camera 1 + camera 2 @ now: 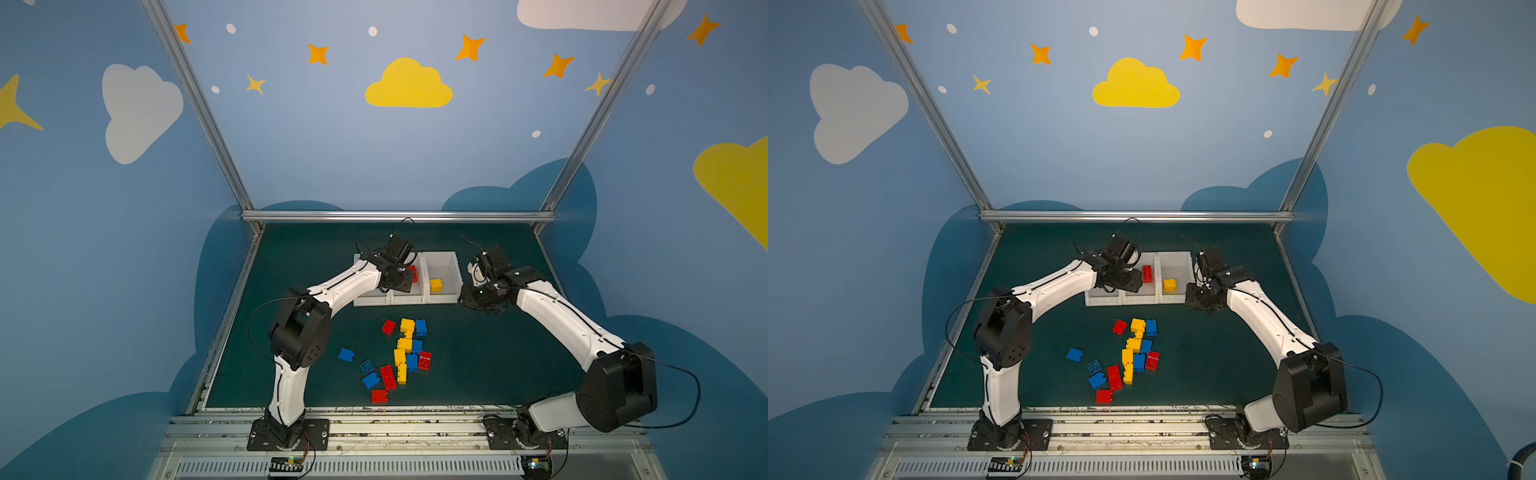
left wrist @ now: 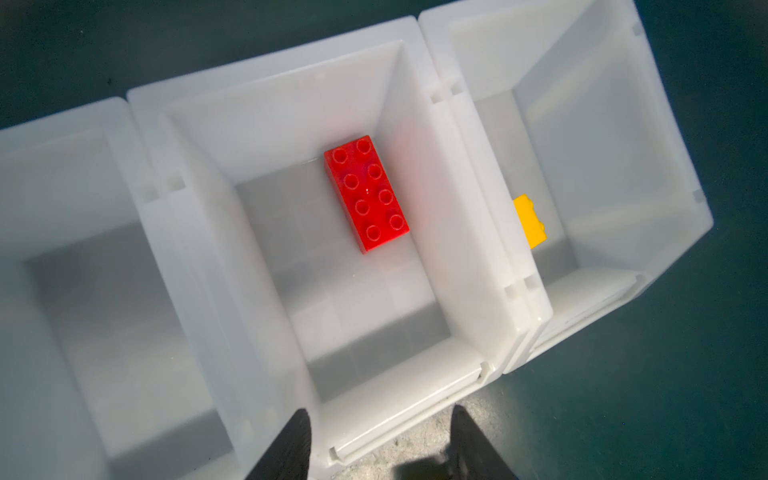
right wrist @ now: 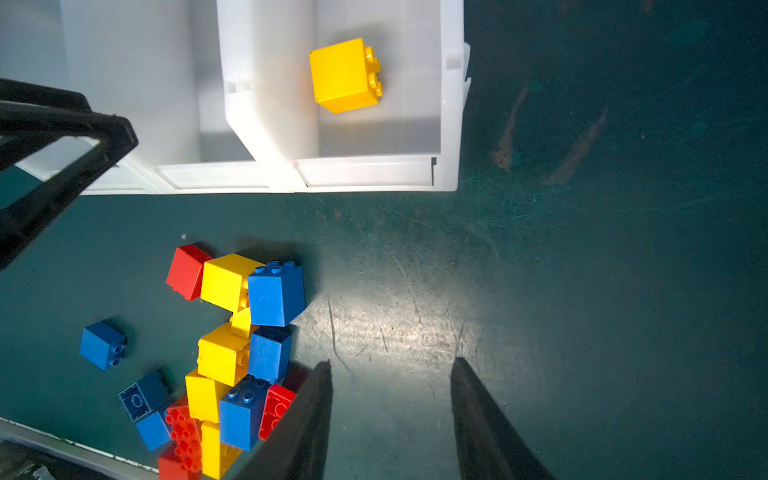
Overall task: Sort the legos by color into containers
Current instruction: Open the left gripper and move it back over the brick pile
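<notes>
**A:** Where does the left gripper [image 2: 380, 415] stand?

**B:** Above the front lip of the middle container [image 2: 291, 104]. One finger is over the wall it shares with the left container [image 2: 62, 124], and the other is just past the lip, over the mat [image 3: 582, 291]. The fingers are parted a moderate way with nothing between them, so it grips nothing.

**A:** And the red brick [image 2: 366, 193]?

**B:** It lies flat on the floor of that middle container, studs up. It is below the gripper and farther in, toward the back wall. It sits close to the side wall next to the right container [image 3: 451, 124] and is well clear of the fingers.

**A:** What about the right gripper [image 3: 392, 374]?

**B:** It hangs over bare mat, just beside the outer front corner of the right container. Its fingers are also a modest way apart, and it has hold of nothing.

**A:** And the yellow brick [image 3: 345, 75]?

**B:** It is inside the right container, lying on its side with its studs turned toward the outer wall. The container's front wall stands between it and the gripper.

**A:** Where are the loose legos [image 1: 404, 344]?

**B:** They form a heap of red, yellow and blue on the mat in front of the containers, between the two arms. One blue brick lies apart on the left arm's side. In both top views the heap is well apart from each gripper. In the right wrist view a finger covers the edge of a red brick at the fringe of the heap.
</notes>
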{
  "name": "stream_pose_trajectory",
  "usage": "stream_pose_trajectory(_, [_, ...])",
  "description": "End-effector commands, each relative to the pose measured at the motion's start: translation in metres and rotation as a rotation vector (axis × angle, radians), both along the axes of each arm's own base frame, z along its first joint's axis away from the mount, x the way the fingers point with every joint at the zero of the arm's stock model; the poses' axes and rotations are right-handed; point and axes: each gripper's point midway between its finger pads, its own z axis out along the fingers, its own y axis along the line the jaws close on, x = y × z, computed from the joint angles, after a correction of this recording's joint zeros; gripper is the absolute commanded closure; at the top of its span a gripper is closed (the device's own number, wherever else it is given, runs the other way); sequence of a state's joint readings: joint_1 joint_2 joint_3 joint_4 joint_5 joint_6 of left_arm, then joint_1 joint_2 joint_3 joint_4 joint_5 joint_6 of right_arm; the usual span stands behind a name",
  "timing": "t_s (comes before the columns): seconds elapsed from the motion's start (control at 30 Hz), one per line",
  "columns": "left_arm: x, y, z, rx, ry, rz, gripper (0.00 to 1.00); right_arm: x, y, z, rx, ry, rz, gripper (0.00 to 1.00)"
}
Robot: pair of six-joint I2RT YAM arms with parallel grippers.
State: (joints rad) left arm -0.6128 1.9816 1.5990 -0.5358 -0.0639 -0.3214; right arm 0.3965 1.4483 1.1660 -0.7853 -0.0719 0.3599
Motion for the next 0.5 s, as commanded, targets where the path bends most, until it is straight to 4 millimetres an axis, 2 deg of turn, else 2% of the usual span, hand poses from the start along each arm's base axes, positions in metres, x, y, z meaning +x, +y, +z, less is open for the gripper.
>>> stream_pose_trajectory(0.0, [-0.004, 0.007, 0.023, -0.028, -0.04, 0.017, 0.45, -0.008, 0.0, -0.003, 0.0, 0.018, 0.003, 0.53])
stream_pose_trajectory(0.2, [-0.038, 0.042, 0.035, 0.0, -0.045, 0.076, 0.43, -0.002, 0.006, -0.001, 0.011, 0.019, 0.015, 0.53])
stream_pose_trajectory(0.47, [-0.105, 0.112, 0.022, 0.101, 0.015, 0.216, 0.42, 0.002, 0.024, -0.01, 0.022, 0.046, 0.06, 0.53])
